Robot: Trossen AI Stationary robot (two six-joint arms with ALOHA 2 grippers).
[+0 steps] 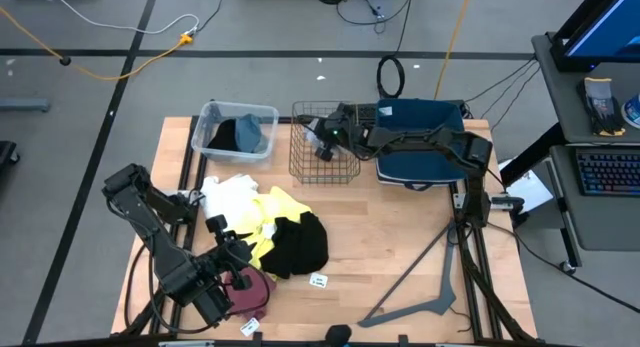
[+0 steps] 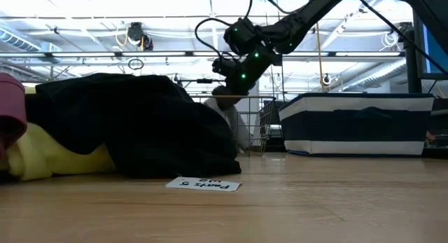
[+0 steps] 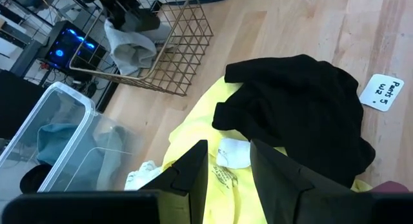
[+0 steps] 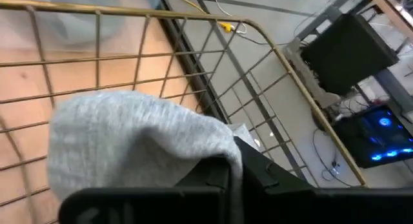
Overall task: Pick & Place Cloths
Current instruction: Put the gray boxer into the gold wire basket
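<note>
Two arms in frame, only the right one is working. Right gripper [image 1: 322,139] sits over the gold wire basket [image 1: 300,163] at the back of the table, fingers clamped on a light grey knit cloth [image 4: 135,146]. Right wrist view shows the grey fabric bunched between the dark fingers, basket wires all around it. Left wrist view shows the same cloth [image 3: 129,46] hanging down inside the basket [image 3: 174,62] from the right gripper.

Left gripper [image 1: 228,249] hovers at the front-left, above the pile, fingers [image 3: 190,175] spread apart, holding nothing; yellow garment with a white tag [image 3: 213,179] sits directly beyond them.

Pile at front-left of the wooden table [image 1: 400,247]: white cloth [image 1: 228,195] at the back, yellow cloth [image 1: 272,209] in the middle, black cloth [image 1: 300,245] overlapping the yellow on its right, maroon cloth [image 1: 250,287] at the front under the left arm. Small white paper label [image 1: 319,281] lies on bare wood just beside the black cloth; another white tag [image 1: 250,327] near the front edge.

Clear plastic bin [image 1: 215,117] back-left, just beside the basket, holds a black item and a blue-grey cloth [image 1: 250,135]. Dark blue fabric bin [image 1: 420,152] sits right of the basket, partly under the right arm.
</note>
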